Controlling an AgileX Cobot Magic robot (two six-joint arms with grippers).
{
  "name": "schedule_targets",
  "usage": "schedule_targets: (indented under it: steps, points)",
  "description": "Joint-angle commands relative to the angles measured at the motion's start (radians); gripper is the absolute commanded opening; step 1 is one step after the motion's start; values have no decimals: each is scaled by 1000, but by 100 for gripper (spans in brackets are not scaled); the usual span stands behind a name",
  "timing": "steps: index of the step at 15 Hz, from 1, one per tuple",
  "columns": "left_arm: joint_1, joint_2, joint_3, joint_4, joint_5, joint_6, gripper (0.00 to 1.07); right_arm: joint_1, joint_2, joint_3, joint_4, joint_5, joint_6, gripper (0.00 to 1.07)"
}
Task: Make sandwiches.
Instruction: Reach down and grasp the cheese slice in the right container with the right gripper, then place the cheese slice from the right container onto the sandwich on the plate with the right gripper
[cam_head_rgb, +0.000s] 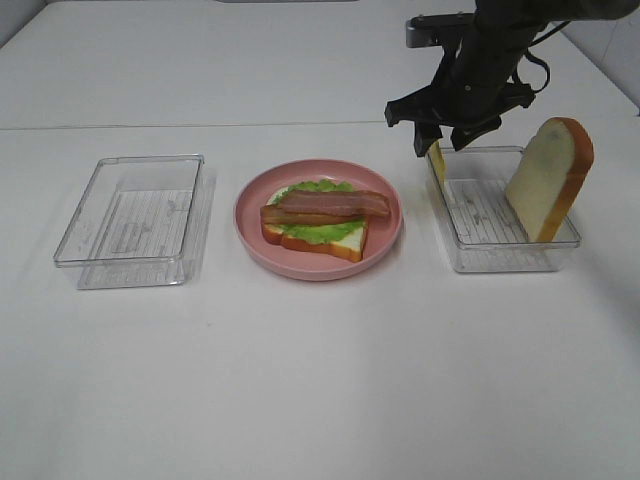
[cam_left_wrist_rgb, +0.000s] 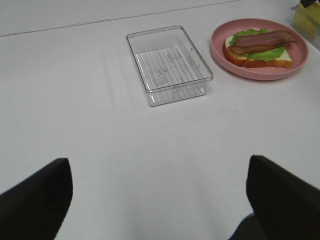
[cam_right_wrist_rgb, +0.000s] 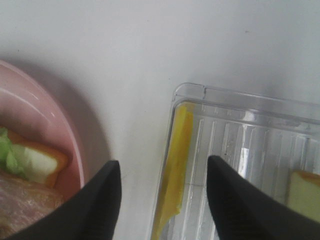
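Right gripper (cam_head_rgb: 442, 148), jaws apart and empty, straddles the cheese (cam_right_wrist_rgb: 177, 150) standing on edge at the tray's (cam_head_rgb: 510, 268) nine-o'clock wall, seemingly to pinch it; left gripper (cam_left_wrist_rgb: 157, 200) hangs spread, empty.

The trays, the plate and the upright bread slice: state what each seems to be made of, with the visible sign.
Left tray and right tray: probably clear hard plastic; the table and ribbed floors show through glossy walls. Plate: pink, smooth, slightly shiny rim, likely plastic or melamine. Bread slice: matte, perhaps a foam or soft-plastic toy; it leans in the tray without sagging.
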Motion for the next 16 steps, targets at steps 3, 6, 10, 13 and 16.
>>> schedule_targets:
  steps: [3,6,10,13,16]
  points:
    - [4,-8,3,0,-5,-1,89,-2,15,-6,6,12,-9,34]
    - [4,-8,3,0,-5,-1,89,-2,15,-6,3,12,-12,0]
    - [4,-8,3,0,-5,-1,89,-2,5,-6,3,25,-14,0]
    - [4,-8,3,0,-5,-1,89,-2,-53,-6,8,56,-14,0]
    - [4,-8,3,0,-5,-1,89,-2,-147,-6,66,79,-17,0]
